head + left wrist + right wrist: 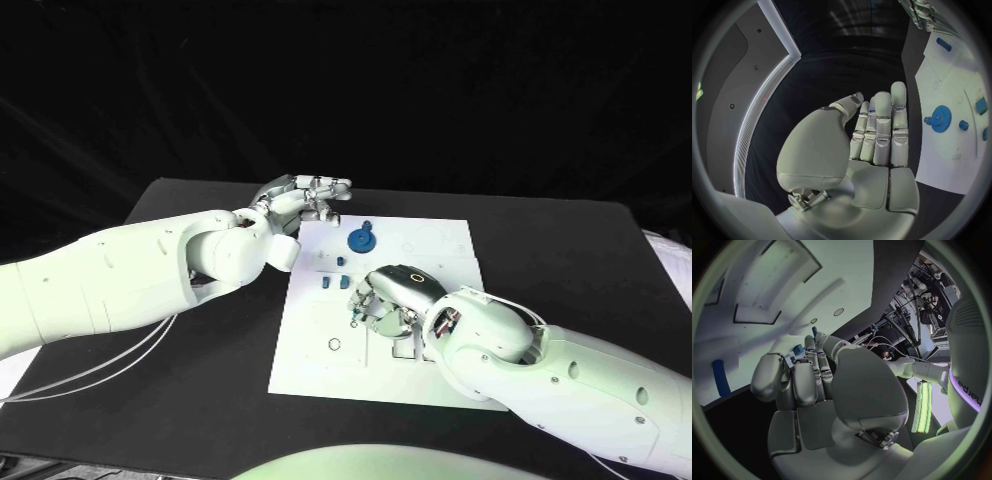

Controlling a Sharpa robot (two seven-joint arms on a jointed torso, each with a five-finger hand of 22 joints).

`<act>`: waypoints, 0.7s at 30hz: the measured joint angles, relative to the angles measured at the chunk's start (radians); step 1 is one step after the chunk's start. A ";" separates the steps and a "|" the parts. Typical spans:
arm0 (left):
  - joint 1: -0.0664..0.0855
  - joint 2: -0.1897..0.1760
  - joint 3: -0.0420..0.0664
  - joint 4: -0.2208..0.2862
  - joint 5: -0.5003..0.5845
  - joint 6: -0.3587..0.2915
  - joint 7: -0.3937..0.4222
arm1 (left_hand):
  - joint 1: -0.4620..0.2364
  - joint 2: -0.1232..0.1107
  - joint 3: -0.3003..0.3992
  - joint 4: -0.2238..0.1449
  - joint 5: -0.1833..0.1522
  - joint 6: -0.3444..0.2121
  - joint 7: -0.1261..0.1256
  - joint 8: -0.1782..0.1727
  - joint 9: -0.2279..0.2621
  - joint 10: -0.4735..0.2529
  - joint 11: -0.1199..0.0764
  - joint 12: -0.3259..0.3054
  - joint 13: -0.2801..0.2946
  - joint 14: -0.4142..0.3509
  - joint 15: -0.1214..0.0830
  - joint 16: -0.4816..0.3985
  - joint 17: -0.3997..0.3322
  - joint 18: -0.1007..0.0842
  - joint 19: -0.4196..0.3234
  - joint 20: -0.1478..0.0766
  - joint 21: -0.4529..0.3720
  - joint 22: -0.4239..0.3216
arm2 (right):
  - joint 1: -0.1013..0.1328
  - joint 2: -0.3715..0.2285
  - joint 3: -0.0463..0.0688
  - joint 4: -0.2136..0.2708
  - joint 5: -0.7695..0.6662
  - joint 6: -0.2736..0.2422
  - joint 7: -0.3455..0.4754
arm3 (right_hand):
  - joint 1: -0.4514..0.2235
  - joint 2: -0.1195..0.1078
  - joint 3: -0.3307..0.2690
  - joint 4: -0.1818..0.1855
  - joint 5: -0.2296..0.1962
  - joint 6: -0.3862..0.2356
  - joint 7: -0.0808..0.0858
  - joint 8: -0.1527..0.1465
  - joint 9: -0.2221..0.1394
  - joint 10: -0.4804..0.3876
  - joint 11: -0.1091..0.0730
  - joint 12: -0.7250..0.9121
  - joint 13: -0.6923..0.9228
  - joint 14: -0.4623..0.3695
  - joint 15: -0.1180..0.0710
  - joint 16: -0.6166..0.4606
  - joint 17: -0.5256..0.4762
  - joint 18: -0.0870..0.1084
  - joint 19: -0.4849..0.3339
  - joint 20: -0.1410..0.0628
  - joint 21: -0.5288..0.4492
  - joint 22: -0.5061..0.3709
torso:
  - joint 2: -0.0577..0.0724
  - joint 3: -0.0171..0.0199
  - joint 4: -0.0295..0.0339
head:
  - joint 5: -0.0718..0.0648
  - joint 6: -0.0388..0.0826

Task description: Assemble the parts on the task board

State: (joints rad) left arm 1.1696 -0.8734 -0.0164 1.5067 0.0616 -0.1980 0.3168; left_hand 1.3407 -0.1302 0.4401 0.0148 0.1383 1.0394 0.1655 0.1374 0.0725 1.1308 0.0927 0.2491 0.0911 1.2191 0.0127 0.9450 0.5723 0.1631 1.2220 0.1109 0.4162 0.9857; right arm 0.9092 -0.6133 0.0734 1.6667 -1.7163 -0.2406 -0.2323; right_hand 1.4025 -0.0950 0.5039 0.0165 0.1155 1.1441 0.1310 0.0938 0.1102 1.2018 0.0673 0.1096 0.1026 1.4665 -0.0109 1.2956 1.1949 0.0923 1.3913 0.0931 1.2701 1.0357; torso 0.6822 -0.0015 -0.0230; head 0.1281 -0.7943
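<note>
White board point(433, 240): blue gear point(362, 239) seated near far edge. Left hand point(299, 196) held beyond board, fingers extended, nothing gripped. Right hand point(392, 296) lowered on board; it seems to grip a small blue part.

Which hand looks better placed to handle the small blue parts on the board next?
Likely the right hand: it hovers low over the task board beside the small blue parts. The left hand sits off the board's far corner, holding nothing.

Your task board point(433, 240) lies in the middle of the bench point(577, 250). You have the gear point(362, 239) on the board's far part, with small parts point(335, 283) just nearer you. Your left hand point(299, 197) sits beyond the board's far left corner; your right hand point(387, 296) rests over the board's middle.
</note>
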 measured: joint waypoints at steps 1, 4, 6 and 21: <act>0.000 0.000 0.000 0.000 0.000 0.000 0.000 | 0.000 0.000 0.000 0.000 0.000 0.000 0.000 0.000 0.000 0.000 0.000 0.000 0.000 0.000 0.000 0.000 0.000 0.000 0.000 0.000 0.000 0.000 | -0.001 0.001 -0.001 -0.001 0.000 0.003 0.001 | 0.000 0.000 0.000 0.000 0.000 0.000 0.000 0.000 0.000 0.000 0.000 0.000 0.000 0.000 0.000 0.000 -0.001 0.000 -0.002 -0.002 0.000 -0.001 | 0.000 0.0000 0.0001 | 0.000 0.000; 0.000 0.000 0.000 0.000 -0.001 0.001 0.000 | 0.000 0.000 0.000 0.000 0.000 0.000 0.000 0.000 0.000 0.000 0.000 0.000 0.000 0.000 0.000 0.000 0.000 0.000 0.000 0.000 0.000 0.000 | -0.002 0.002 -0.002 -0.004 0.000 0.012 0.003 | 0.000 0.000 0.000 0.000 0.000 0.002 0.002 -0.003 0.000 0.000 0.000 0.000 0.000 0.000 0.000 0.000 -0.001 0.000 -0.004 -0.004 0.000 -0.002 | 0.000 0.0000 0.0001 | 0.002 -0.002; 0.000 0.000 0.000 0.000 -0.001 0.001 0.000 | 0.000 0.000 0.000 0.000 0.000 0.000 0.000 0.000 0.000 0.000 0.000 0.000 0.000 0.000 0.000 0.000 0.000 0.000 0.000 0.000 0.000 0.000 | -0.002 0.004 -0.002 -0.006 0.000 0.020 0.005 | 0.000 0.000 0.000 0.000 0.000 0.002 0.002 -0.004 0.000 0.000 0.000 0.000 0.000 0.000 0.000 0.000 -0.001 0.000 -0.004 -0.004 0.000 -0.002 | 0.000 0.0000 0.0000 | 0.003 -0.003; 0.000 0.001 0.000 -0.001 -0.003 0.003 0.000 | 0.004 0.004 0.000 0.000 0.000 0.000 0.000 0.000 0.000 0.000 0.000 0.006 0.000 0.000 0.000 0.000 -0.001 0.000 0.000 0.000 0.000 -0.001 | -0.005 0.023 -0.003 -0.029 -0.011 0.044 0.006 | 0.000 0.000 0.001 -0.001 -0.002 0.002 0.002 -0.006 0.000 0.000 0.000 -0.003 -0.001 0.000 0.000 0.000 -0.001 0.000 -0.004 -0.004 0.000 -0.002 | -0.001 -0.0005 0.0007 | 0.005 -0.005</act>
State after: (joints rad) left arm 1.1696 -0.8726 -0.0162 1.5061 0.0586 -0.1948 0.3168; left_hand 1.3446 -0.1264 0.4402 0.0148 0.1383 1.0394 0.1655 0.1374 0.0725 1.1308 0.0927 0.2553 0.0909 1.2191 0.0127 0.9450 0.5715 0.1631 1.2221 0.1109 0.4162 0.9846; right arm 0.9037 -0.5905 0.0705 1.6375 -1.7274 -0.1966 -0.2267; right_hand 1.4026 -0.0951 0.5050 0.0154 0.1134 1.1458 0.1329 0.0882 0.1101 1.2020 0.0676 0.1062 0.1014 1.4664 -0.0109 1.2956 1.1938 0.0923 1.3875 0.0894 1.2701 1.0335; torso 0.6815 -0.0020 -0.0223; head 0.1329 -0.7990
